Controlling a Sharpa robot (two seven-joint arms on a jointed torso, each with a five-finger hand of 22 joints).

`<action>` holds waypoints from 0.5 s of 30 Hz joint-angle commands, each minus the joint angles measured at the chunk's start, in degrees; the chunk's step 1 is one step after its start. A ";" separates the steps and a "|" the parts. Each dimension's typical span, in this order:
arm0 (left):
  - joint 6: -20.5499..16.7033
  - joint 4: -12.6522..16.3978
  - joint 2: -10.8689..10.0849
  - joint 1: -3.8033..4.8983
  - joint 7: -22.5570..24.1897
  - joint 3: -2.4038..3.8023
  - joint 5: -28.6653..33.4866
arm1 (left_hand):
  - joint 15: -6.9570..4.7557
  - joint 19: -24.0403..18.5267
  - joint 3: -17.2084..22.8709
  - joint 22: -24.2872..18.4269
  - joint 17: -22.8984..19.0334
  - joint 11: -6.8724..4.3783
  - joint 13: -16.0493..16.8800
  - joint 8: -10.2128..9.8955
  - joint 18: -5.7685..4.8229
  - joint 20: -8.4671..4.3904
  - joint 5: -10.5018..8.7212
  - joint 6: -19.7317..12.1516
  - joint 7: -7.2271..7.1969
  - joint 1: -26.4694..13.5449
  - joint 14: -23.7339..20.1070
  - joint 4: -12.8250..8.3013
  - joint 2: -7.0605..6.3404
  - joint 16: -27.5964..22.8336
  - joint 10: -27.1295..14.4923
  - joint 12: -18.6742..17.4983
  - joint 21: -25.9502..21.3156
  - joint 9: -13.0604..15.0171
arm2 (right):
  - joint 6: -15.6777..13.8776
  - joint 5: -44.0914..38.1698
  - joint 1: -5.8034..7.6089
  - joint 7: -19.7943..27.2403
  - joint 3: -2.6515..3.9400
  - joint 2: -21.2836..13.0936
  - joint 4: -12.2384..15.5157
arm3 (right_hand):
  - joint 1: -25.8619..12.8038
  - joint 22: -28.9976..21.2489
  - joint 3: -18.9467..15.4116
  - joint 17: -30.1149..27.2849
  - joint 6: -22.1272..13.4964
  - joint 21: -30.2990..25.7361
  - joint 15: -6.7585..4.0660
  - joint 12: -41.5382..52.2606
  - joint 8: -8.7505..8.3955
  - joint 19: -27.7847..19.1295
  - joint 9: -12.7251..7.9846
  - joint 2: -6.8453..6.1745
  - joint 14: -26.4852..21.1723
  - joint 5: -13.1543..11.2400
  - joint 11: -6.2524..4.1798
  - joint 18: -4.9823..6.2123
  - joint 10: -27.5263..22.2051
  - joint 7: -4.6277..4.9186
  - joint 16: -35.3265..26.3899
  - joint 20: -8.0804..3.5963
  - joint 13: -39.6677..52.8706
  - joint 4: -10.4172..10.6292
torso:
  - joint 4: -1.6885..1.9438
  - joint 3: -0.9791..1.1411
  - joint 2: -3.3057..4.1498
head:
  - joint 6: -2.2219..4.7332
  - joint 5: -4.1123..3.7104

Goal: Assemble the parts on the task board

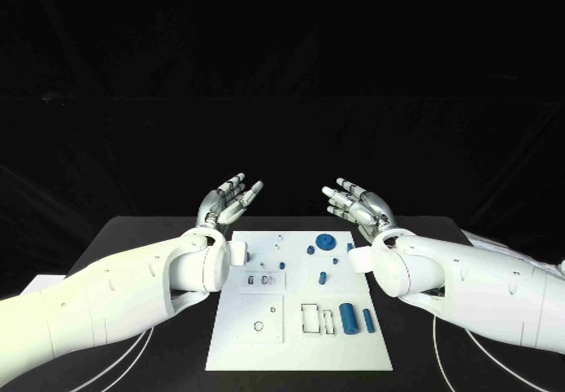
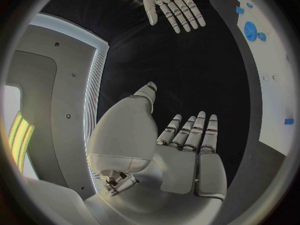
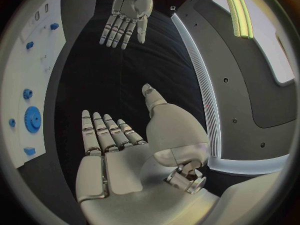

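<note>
Both hands wide, empty: left hand [image 1: 231, 200], right hand [image 1: 359, 204] beyond task board [image 1: 300, 343] | parts [image 1: 356, 317] untouched | risk: small pcs knocked off on approach.

Black table [image 1: 141, 245], white sheet [image 1: 489, 238] at its right edge

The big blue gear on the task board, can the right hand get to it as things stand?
Probably yes. The right hand is open and empty beyond the task board, and nothing lies between it and the blue gear.
</note>
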 commanded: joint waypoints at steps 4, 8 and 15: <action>3.63 -0.06 0.11 0.09 1.53 0.03 -0.94 | 1.01 4.17 0.26 0.62 0.64 0.97 0.32 0.52 1.06 0.49 0.42 2.92 8.45 2.69 5.13 -0.56 0.97 1.00 3.69 0.63 1.24 0.28 | 14.69 -7.04 1.00 -4.31 -0.50 1.02 -2.19 | 8.89 2.19 1.60 1.44 13.76 5.01 -1.68 2.78 2.05 19.77 1.26 0.80 21.19 -1.16 -0.87 3.64 20.02 8.55 2.87 0.33 1.42 -5.00 | 0.00 -0.02 0.01 | 0.00 0.00; 3.63 -0.06 0.11 0.09 1.53 0.03 -0.94 | 0.97 5.94 0.19 0.79 0.83 1.16 0.46 0.76 1.02 0.44 0.41 5.09 8.55 2.93 7.52 -1.41 1.42 1.31 5.95 0.79 1.66 0.45 | 16.85 -7.98 1.34 -4.93 -0.70 1.37 -2.92 | 12.67 2.21 3.02 1.58 22.16 6.26 -3.17 4.38 3.04 23.18 1.70 0.60 29.82 -2.09 -2.01 5.22 29.09 7.85 4.17 0.31 1.64 -8.18 | 0.00 -0.02 0.01 | 0.00 0.00; 7.14 2.16 -2.81 0.16 2.30 0.03 -2.82 | -1.51 24.12 -0.24 2.93 2.46 0.07 1.09 1.57 3.47 0.15 0.39 13.59 8.27 3.24 23.73 -3.63 2.85 5.37 17.37 1.61 6.59 0.96 | 8.03 -25.07 2.45 -3.19 -0.25 -1.10 -4.89 | 13.57 2.24 5.80 1.62 36.82 8.61 -6.03 4.76 4.11 29.56 2.25 0.71 38.47 -2.05 -4.48 5.71 36.90 5.52 4.86 -1.70 1.48 -11.05 | 0.84 0.11 1.88 | 0.59 -1.77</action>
